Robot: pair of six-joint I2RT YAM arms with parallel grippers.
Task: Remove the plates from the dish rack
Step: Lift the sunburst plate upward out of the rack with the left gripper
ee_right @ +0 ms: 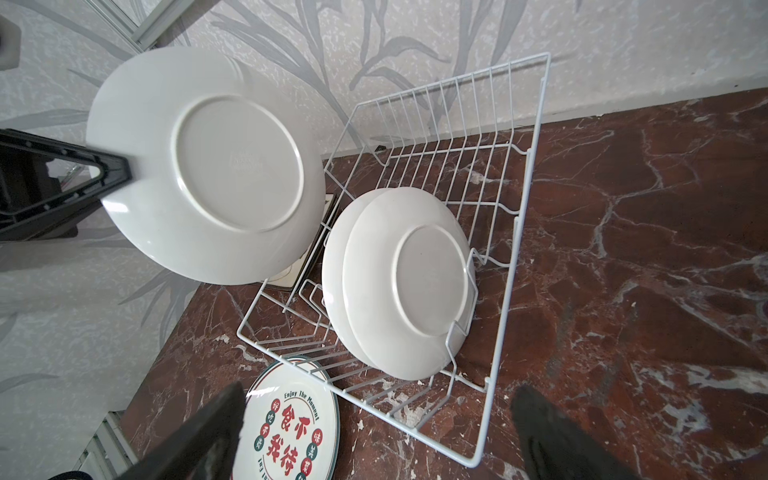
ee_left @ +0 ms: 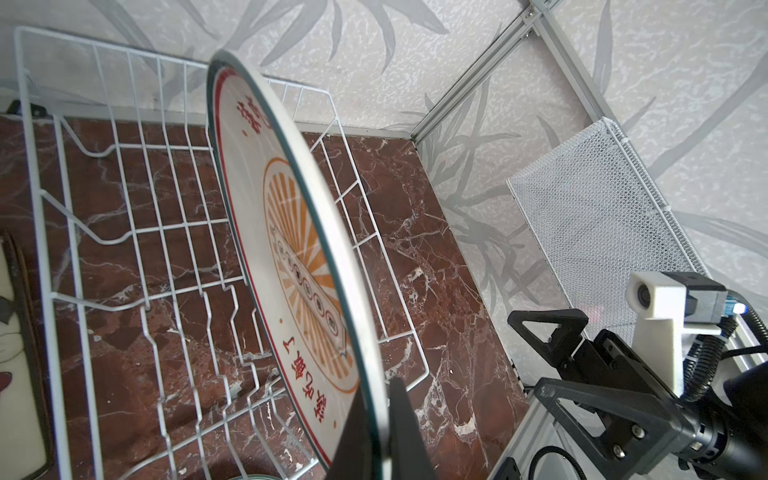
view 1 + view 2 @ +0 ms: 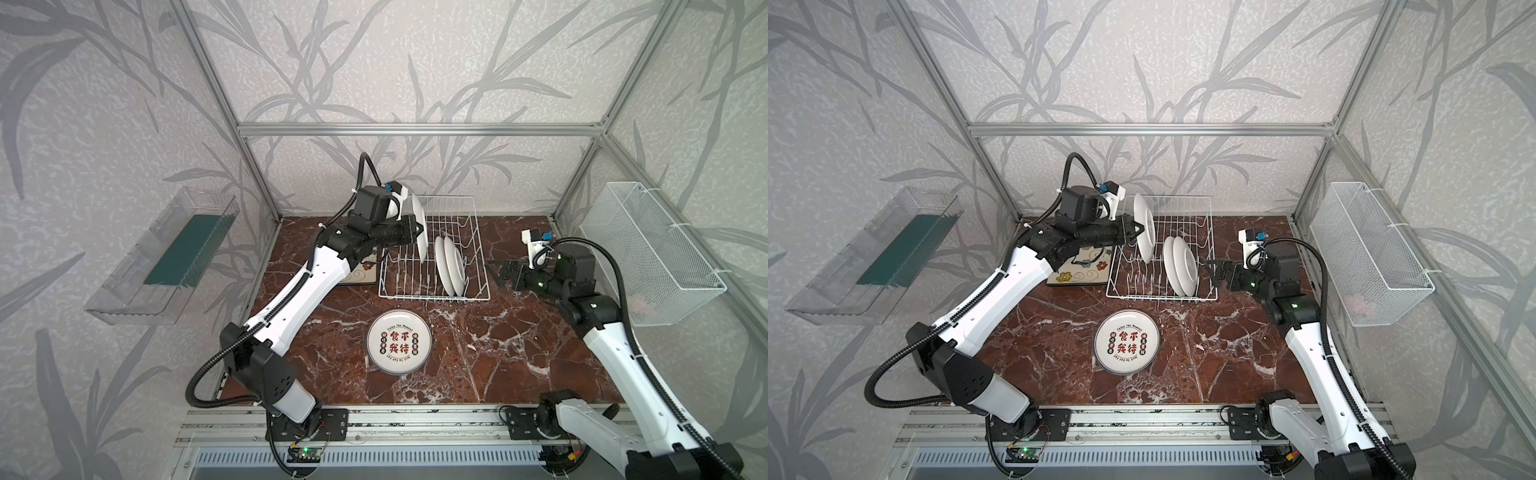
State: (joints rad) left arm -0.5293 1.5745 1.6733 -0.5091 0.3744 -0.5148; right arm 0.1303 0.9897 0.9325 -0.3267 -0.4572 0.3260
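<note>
A white wire dish rack (image 3: 432,298) sits at the back of a red-brown marble table (image 3: 519,353). The left arm's fingers (image 2: 403,432) are closed on the rim of a round white plate (image 1: 208,166), holding it upright on edge over the left end of the rack. Its orange sunburst face points left, its plain white back right. Whether its lower edge touches the wires cannot be told.

Two more round white plates (image 3: 451,266) stand in the rack near its front right corner, one leaning against the other between the tines, backs facing right.

The right arm's fingers (image 1: 199,440) are spread wide and hold nothing. They hover just beside the right side of the rack, pointing toward the two standing plates.

A fourth round plate (image 3: 399,340) lies flat and face up on the table in front of the rack, printed with red characters. A square flowered plate (image 3: 1079,270) lies flat just left of the rack, partly under the left arm.
</note>
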